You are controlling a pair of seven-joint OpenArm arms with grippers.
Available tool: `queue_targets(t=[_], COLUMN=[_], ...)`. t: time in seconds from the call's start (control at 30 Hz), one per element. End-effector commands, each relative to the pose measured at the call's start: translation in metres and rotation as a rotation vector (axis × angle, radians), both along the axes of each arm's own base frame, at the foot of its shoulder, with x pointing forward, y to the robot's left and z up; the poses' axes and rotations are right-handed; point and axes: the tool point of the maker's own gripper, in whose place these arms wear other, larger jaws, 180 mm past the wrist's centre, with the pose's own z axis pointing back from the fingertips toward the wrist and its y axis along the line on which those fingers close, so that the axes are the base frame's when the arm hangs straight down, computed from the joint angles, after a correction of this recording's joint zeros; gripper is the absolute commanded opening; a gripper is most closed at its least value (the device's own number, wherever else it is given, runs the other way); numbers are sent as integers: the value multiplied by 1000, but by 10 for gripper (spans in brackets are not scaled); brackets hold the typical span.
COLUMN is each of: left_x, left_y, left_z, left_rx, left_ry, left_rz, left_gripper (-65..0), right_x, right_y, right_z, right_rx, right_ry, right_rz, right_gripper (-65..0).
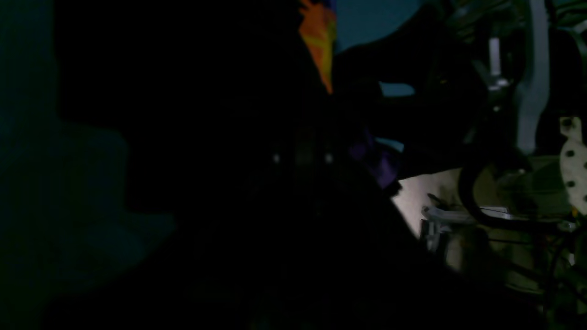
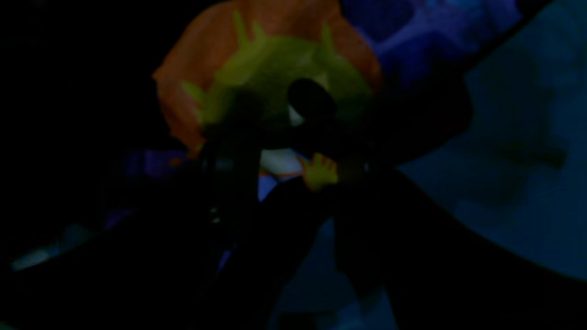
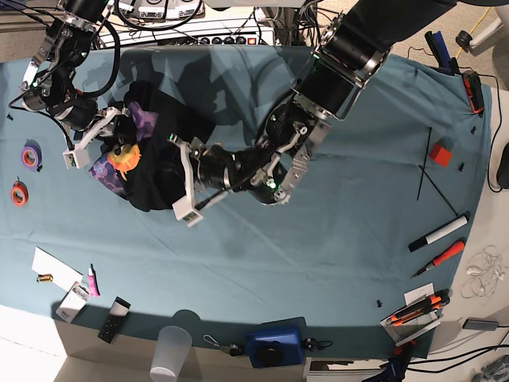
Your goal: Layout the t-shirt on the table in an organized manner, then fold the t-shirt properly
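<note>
Teal table (image 3: pixel 334 239); one crumpled t-shirt (image 3: pixel 155 171).

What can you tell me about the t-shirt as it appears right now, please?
The t-shirt is black, soft fabric, held up by the left gripper, hanging crumpled over the far left part of the teal-covered table, not laid flat. Its print faces partly up: an orange sun on purple patches, folded and creased. The left gripper is at the shirt's right edge, its jaws hard to read against the dark cloth. The right gripper stands open at its left edge by the print. Sleeves and collar cannot be told apart.
</note>
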Motion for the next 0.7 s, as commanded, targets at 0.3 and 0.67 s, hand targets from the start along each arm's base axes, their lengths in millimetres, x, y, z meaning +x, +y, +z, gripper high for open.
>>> queue_targets(t=[0.3,0.67], left_x=[29,35], left_y=[-9,-10], left_z=[27,34], left_rx=[-48,-80], left_ry=[-120,-147], left_rz=[87,115], left_gripper=[-650,-642], right_x=[-5,-46], right_y=[33,37], right_z=[28,26], right_rx=[67,-28], right_ry=[-92,-33], right_rz=[68,112], right_gripper=[-362,-362])
